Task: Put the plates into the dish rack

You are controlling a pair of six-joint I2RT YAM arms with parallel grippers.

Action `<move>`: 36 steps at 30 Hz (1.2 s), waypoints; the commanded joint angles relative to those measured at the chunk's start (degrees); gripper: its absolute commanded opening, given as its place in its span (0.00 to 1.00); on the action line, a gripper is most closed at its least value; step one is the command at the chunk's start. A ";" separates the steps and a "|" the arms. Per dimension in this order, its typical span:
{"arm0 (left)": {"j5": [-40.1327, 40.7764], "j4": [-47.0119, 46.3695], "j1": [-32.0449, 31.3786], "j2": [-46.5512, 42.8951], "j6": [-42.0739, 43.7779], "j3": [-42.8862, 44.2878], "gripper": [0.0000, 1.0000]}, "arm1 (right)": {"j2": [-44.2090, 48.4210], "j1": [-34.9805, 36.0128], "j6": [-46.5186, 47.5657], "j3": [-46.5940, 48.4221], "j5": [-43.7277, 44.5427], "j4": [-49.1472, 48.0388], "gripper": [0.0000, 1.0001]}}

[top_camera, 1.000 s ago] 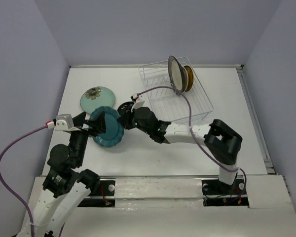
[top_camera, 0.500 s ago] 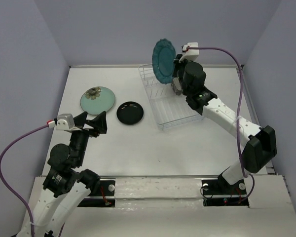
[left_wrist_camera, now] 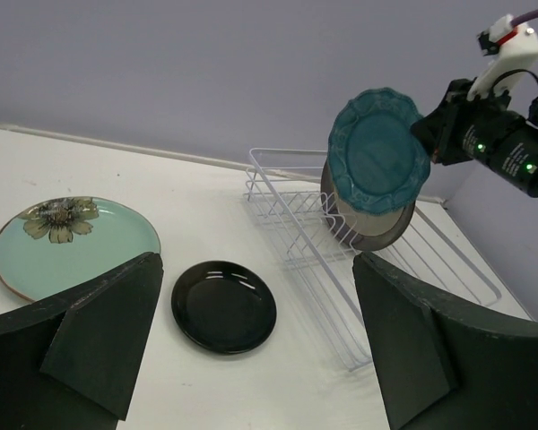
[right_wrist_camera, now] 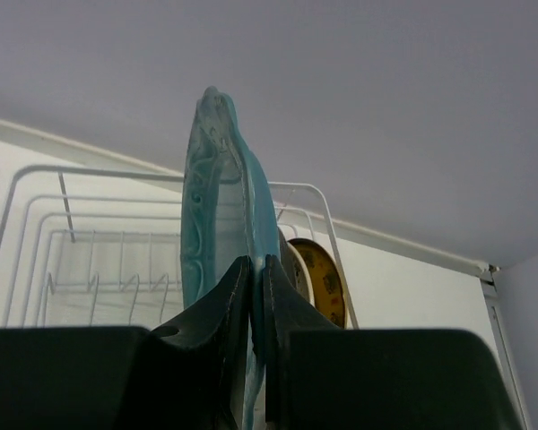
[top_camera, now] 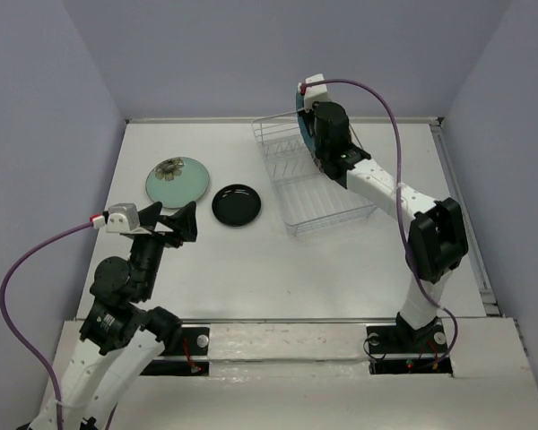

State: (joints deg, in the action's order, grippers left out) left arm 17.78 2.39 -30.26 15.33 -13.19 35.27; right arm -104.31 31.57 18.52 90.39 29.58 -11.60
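My right gripper (top_camera: 310, 133) is shut on the rim of the teal plate (left_wrist_camera: 377, 150), holding it upright and edge-on (right_wrist_camera: 217, 206) above the far end of the dish rack (top_camera: 321, 193). A grey-rimmed plate (left_wrist_camera: 378, 229) and an amber-yellow plate (right_wrist_camera: 321, 278) stand in the rack just behind it. The pale green floral plate (top_camera: 177, 180) and the small black plate (top_camera: 237, 205) lie flat on the table left of the rack. My left gripper (top_camera: 173, 224) is open and empty, hovering short of the black plate (left_wrist_camera: 223, 305).
The rack's near prongs (left_wrist_camera: 296, 228) hold nothing. The walls close in at the back and on both sides. The right arm's cable (top_camera: 390, 107) arcs over the rack's right side.
My right arm has lifted the teal plate from the table by the left gripper, carried it over the rack and turned it edge-on. The left gripper has stayed put.
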 commanded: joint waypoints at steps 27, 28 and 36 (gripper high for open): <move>-13.82 -0.72 7.67 20.00 -8.95 2.96 0.99 | 1.82 0.42 -17.11 -2.85 1.36 0.42 0.78; -15.65 -0.90 9.50 21.65 -10.61 3.14 0.99 | 2.88 0.42 -18.34 -4.16 -0.65 1.30 0.81; -23.13 -11.50 21.63 28.52 -27.04 -2.65 0.99 | 19.81 0.42 -30.81 -17.25 -10.68 2.98 0.92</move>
State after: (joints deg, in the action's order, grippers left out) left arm -0.58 0.30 -14.52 41.76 -29.85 35.42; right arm -93.69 31.99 -3.90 78.76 24.18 -8.01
